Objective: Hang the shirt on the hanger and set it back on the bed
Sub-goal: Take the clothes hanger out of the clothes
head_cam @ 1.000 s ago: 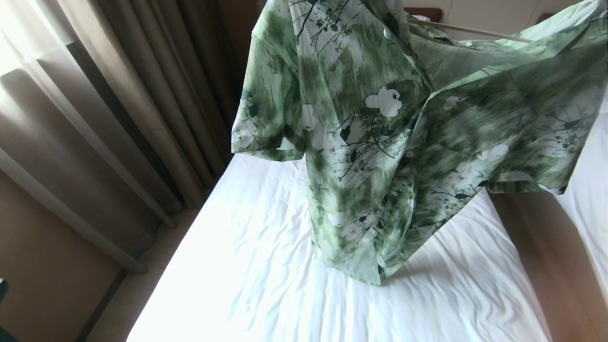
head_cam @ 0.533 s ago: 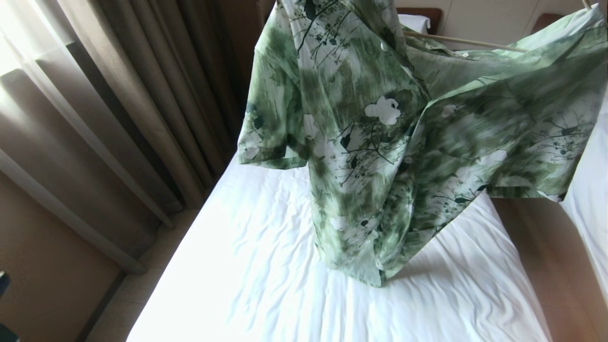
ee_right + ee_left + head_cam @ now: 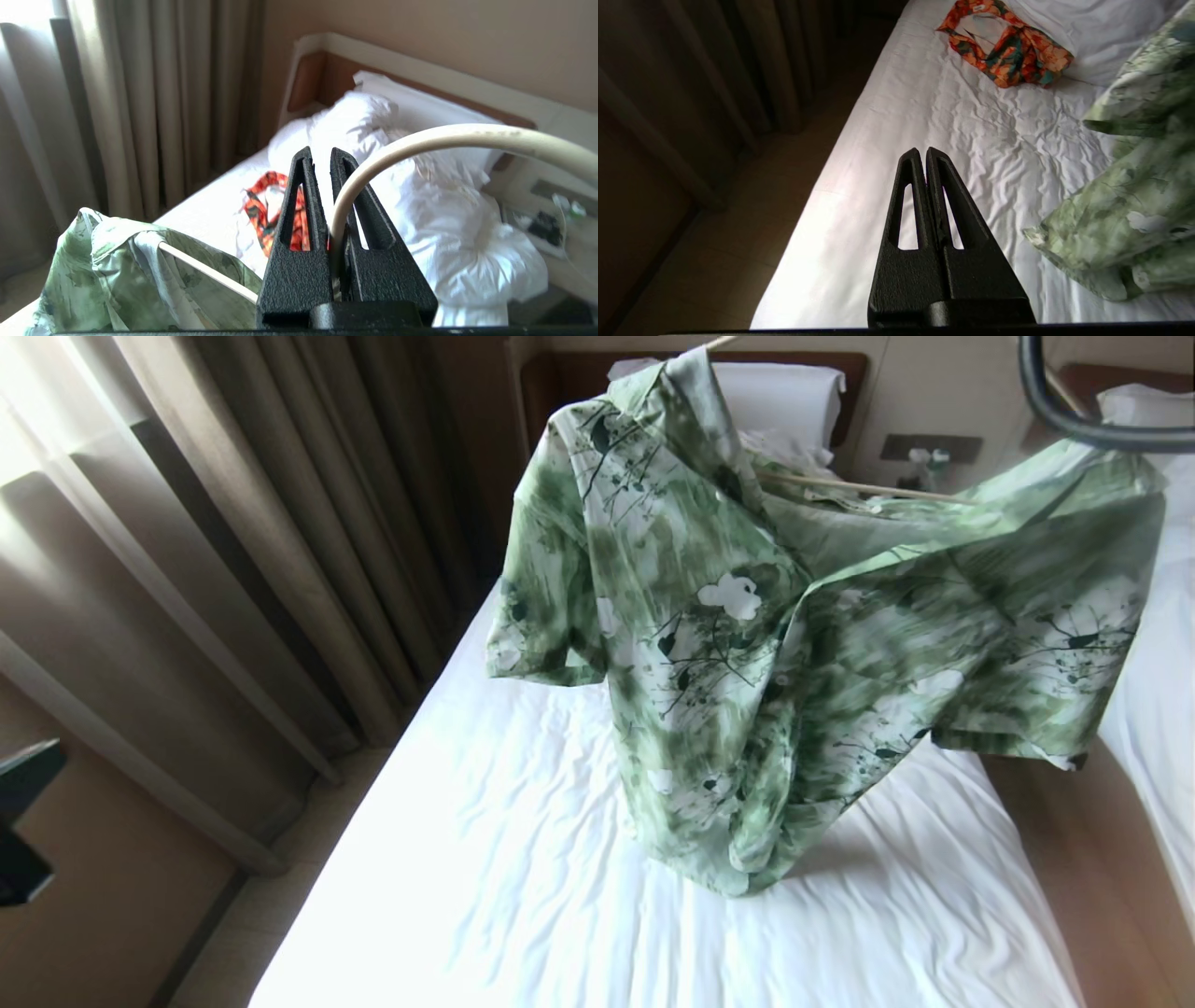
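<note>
Currently: shirt on hanger, hem touching bed.
Left gripper — clenched, empty, shirt beside it. Right gripper — clamped on the hanger's hook, shirt draped below. Judgement: fabric light, limp, slides easily; carry by the stiff wire.

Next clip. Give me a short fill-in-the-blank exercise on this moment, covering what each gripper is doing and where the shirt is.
1. The right gripper is shut on the ____ of the hanger.
2. The left gripper has its jaws shut on ____.
3. The shirt's lowest hem touches the white ____ of the bed.
4. The orange-patterned garment lies on the bed, ____ from the shirt.

Missing words: hook; nothing; sheet; apart
</note>
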Available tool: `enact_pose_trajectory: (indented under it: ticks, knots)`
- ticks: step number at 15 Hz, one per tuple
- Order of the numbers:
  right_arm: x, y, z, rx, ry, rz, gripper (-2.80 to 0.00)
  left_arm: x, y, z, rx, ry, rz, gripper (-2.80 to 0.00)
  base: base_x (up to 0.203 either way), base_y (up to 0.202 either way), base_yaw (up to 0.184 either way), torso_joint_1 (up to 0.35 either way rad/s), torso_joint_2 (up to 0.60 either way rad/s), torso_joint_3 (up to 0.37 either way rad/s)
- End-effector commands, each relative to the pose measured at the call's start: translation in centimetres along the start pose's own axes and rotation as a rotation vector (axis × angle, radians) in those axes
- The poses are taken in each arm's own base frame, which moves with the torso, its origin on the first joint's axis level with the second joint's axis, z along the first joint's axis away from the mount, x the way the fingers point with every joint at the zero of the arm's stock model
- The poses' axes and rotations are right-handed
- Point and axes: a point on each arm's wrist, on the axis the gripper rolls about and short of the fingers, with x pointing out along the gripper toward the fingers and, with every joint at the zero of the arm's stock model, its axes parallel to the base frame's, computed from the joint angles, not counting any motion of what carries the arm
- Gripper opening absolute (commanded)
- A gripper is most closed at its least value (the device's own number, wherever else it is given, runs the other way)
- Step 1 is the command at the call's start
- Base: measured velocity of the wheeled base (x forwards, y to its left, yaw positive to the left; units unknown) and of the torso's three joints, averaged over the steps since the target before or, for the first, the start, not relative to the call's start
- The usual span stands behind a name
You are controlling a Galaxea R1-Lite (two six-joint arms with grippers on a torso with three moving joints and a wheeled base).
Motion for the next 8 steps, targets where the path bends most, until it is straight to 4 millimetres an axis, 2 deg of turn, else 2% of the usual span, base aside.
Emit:
enact_pose_trajectory:
  ticks: [1,3,5,8]
  knots:
    - [1.2,1.4,-1.7,0.009,0.051,-0.004,-2.8,1.7,-2.4,0.1,0.037,0.066,-0.108,-2.8,0.0,0.0,0.0,0.0,0.0,0.0]
    - [1.6,1.8,-2.3,0.038,0.072,-0.013,-2.8,2.1,-5.0,0.5,0.04,0.101,-0.239,-2.8,0.0,0.0,0.0,0.0,0.0,0.0]
    - [1.4,2.4,-2.3,0.058,0.082,-0.013,-2.8,2.8,-8.4,1.9,0.01,0.12,-0.342,-2.8,0.0,0.0,0.0,0.0,0.0,0.0]
    - [1.5,3.0,-2.6,0.073,0.091,0.002,-2.8,2.4,-13.4,3.4,-0.029,0.141,-0.512,-2.8,0.0,0.0,0.0,0.0,0.0,0.0]
